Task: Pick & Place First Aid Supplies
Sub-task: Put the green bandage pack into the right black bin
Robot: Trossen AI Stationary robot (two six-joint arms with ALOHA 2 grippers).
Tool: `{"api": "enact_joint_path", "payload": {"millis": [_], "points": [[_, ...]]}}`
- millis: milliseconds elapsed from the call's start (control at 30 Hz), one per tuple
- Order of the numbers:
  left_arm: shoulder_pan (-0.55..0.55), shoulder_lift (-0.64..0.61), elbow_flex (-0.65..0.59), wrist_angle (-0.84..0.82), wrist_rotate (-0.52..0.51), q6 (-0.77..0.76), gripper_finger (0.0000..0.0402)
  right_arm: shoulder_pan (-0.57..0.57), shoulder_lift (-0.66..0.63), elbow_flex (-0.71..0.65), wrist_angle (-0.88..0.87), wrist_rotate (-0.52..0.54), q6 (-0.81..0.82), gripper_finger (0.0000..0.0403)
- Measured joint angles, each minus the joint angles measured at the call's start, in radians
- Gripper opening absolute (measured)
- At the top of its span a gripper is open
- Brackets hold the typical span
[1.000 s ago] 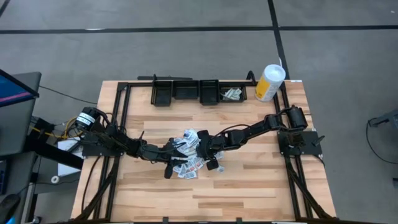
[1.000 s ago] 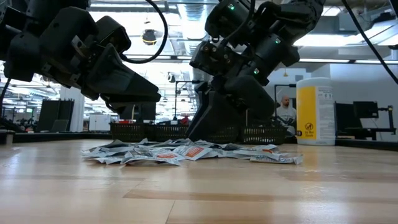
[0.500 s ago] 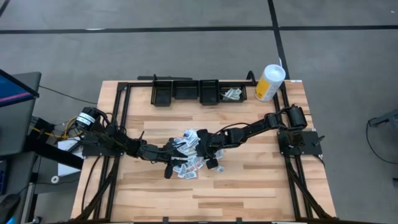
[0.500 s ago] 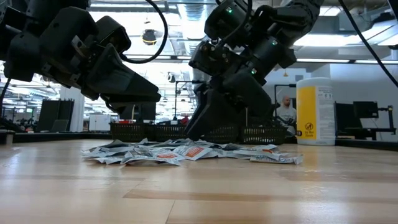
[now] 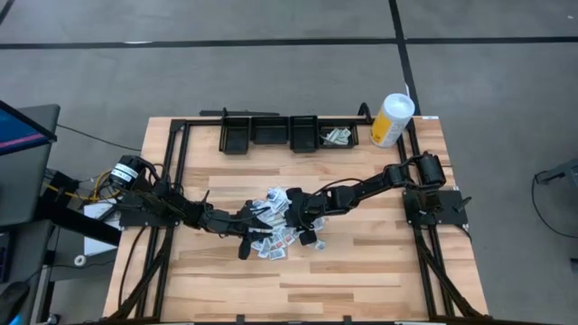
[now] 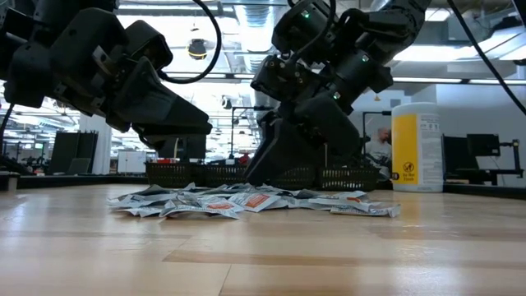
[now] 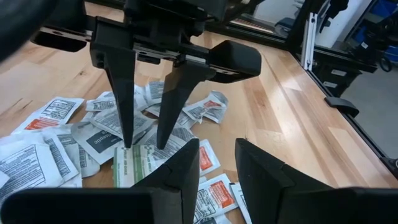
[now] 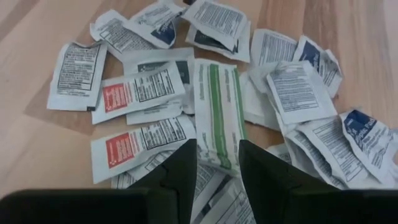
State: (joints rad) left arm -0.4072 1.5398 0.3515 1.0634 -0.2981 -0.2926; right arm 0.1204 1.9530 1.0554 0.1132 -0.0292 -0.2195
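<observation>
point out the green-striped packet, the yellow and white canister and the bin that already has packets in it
green-striped packet [image 8: 219,112]: right wrist view, on the middle of its green stripe.
yellow and white canister [image 6: 417,152]: low view, on its yellow label.
bin with packets [image 5: 352,137]: high view, on its right wall.

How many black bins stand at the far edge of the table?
4, side by side in a row: first bin, second bin, third bin, and fourth bin, which holds packets.

One heap of packets [image 5: 275,226], too overlapped to count, one green-striped packet [image 8: 219,115] showing, four black bins [image 5: 289,134], one white-and-yellow canister [image 5: 391,120], two robot arms.
</observation>
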Motion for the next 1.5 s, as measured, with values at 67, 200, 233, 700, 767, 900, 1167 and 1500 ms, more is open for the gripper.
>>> {"api": "enact_joint_path", "payload": {"millis": [67,200,233,700,767,900,1167,1500], "points": [[0.000,0.000,0.000,0.000,0.000,0.000,0.0104,-0.002,0.000,0.000,0.000,0.000,0.000,0.0114],[0.000,0.000,0.000,0.000,0.000,0.000,0.0104,-0.011,0.021,0.000,0.020,0.000,0.015,0.0114],[0.000,0.000,0.000,0.000,0.000,0.000,0.0104,-0.012,0.025,-0.002,0.016,-0.001,0.015,0.0114],[-0.003,0.000,0.002,0.001,0.009,0.000,0.0104,-0.011,0.042,0.002,0.037,0.002,0.010,0.0062],[-0.003,0.000,0.002,0.001,0.008,0.000,0.0104,-0.011,0.042,0.002,0.038,0.002,0.003,0.0030],[-0.003,0.000,0.002,0.001,0.008,0.000,0.0104,-0.011,0.042,0.002,0.031,0.002,-0.006,0.0009],[-0.003,0.000,0.002,0.006,0.008,0.003,0.0104,-0.007,0.036,0.006,0.017,0.003,-0.019,0.0001],[-0.002,-0.030,0.010,0.070,0.007,0.117,0.0104,-0.006,-0.040,0.015,-0.030,0.017,-0.080,0.0000]]}}
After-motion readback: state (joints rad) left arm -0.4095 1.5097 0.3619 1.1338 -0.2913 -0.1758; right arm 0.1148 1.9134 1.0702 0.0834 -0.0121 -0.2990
